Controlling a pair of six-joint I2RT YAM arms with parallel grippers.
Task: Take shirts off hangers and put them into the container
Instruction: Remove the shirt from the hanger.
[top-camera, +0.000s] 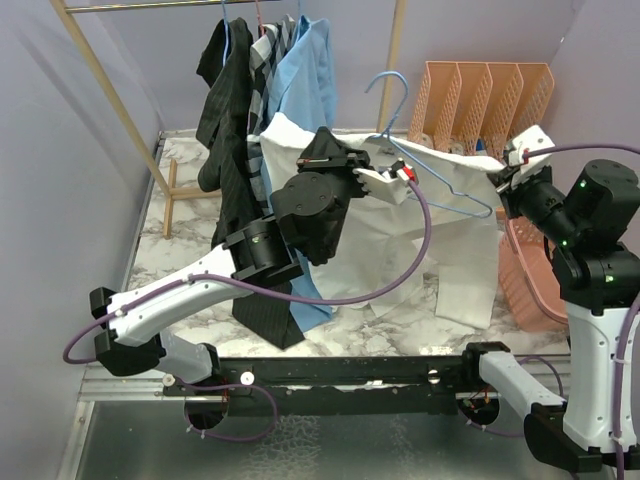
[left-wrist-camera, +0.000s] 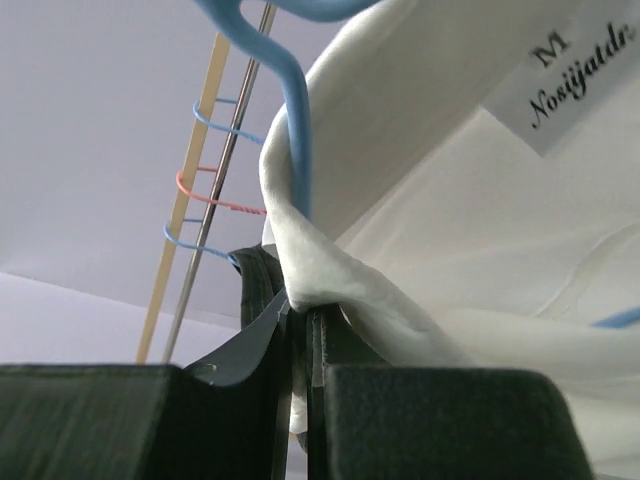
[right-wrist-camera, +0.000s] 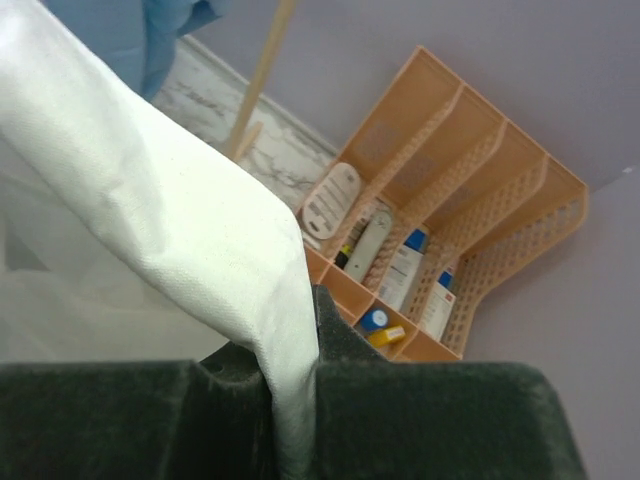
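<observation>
Both left tool (left-wrist-camera: 298, 325) and right tool (right-wrist-camera: 295, 395) clamped on white shirt (top-camera: 395, 245), light blue hanger (left-wrist-camera: 297, 140) just above left.

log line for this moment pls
left gripper: shut on white shirt at collar | right gripper: shut on shirt edge | light blue hanger: at collar, hook up | salmon basket: by right arm

Spread shirt (top-camera: 460, 262) mid-table, basket (top-camera: 527, 282) right — organizer (top-camera: 490, 95) behind, rack (top-camera: 106, 87) back-left
</observation>
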